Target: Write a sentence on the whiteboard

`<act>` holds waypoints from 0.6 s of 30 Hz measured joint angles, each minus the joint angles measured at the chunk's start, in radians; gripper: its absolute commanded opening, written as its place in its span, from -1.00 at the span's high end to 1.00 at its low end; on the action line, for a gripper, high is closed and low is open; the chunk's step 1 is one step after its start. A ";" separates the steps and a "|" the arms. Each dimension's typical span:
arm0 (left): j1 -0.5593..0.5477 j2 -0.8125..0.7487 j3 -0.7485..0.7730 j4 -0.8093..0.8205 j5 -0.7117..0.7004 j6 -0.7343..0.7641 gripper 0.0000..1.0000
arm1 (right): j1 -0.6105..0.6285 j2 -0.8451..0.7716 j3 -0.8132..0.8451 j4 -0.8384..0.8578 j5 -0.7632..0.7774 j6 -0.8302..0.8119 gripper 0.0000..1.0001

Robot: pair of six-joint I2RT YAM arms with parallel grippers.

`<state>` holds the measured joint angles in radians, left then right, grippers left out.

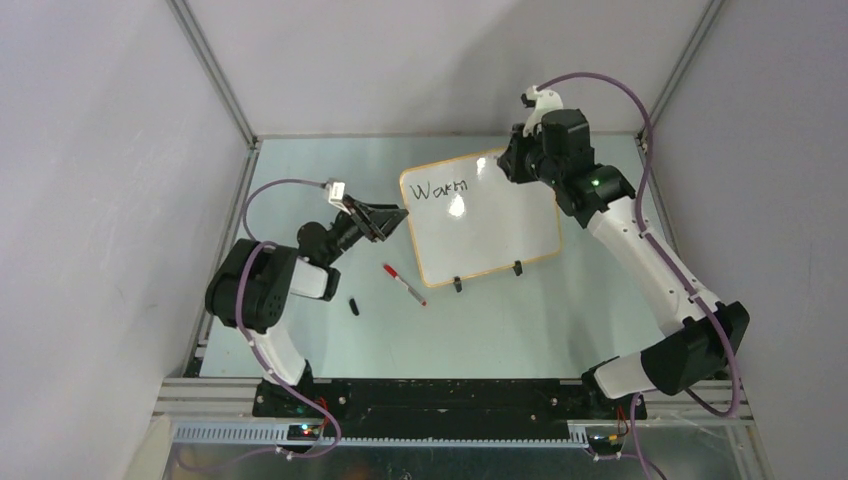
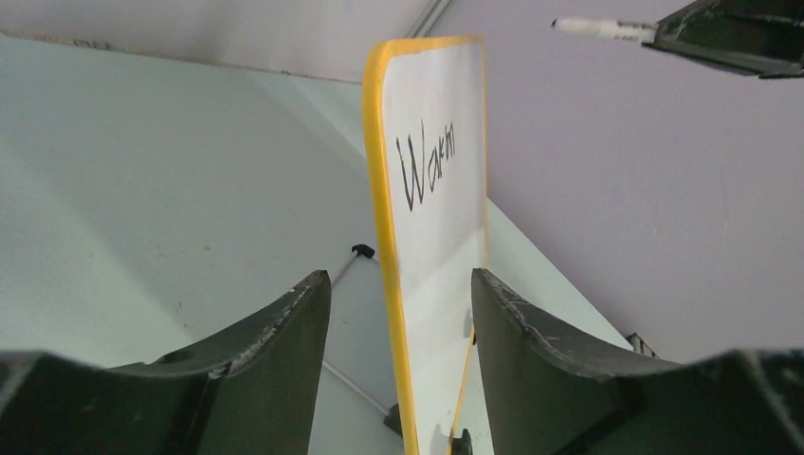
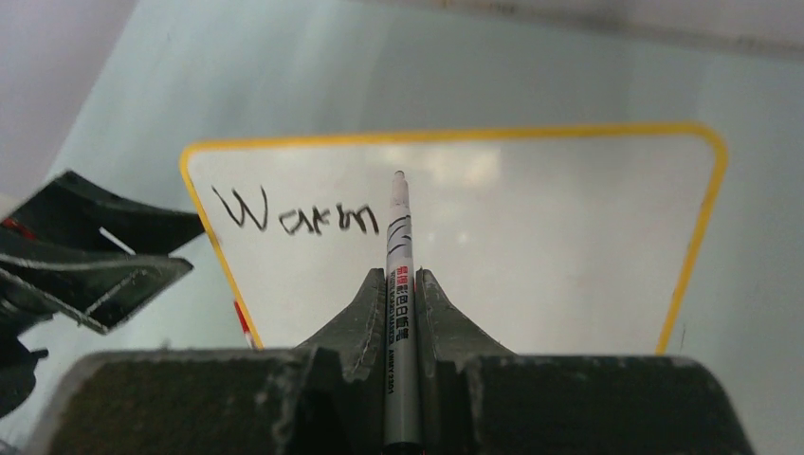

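The whiteboard (image 1: 490, 225) stands tilted on two black clip feet, its frame orange-yellow. The sentence (image 1: 440, 189) on it reads only "Warm", in black at the top left. My right gripper (image 3: 401, 277) is shut on a grey-barrelled marker (image 3: 399, 232), whose tip hangs just right of the sentence (image 3: 296, 214) and well clear of the whiteboard (image 3: 531, 237). My left gripper (image 2: 400, 289) is open, one finger on each side of the whiteboard (image 2: 436, 218) at its left edge, with gaps showing on both sides. In the top view my left gripper (image 1: 393, 217) sits at that edge.
A red-capped marker (image 1: 403, 284) lies on the table in front of the board's lower left corner. A small black cap (image 1: 354, 306) lies to its left. Grey walls and metal rails enclose the table on three sides.
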<state>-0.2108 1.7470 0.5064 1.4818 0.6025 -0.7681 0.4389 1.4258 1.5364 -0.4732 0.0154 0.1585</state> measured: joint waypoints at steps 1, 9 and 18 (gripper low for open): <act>-0.003 0.005 0.000 0.000 0.002 -0.002 -0.16 | 0.003 0.001 -0.015 -0.012 -0.011 0.003 1.00; -0.011 0.065 0.041 -0.002 0.031 -0.024 0.01 | 0.060 0.007 -0.027 -0.036 -0.006 0.002 1.00; -0.012 0.122 0.135 -0.007 0.089 -0.045 0.28 | 0.113 0.047 -0.063 -0.010 0.056 -0.002 1.00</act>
<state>-0.2226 1.8687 0.6415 1.4746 0.6918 -0.8131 0.5522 1.4727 1.4738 -0.4831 0.0719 0.1562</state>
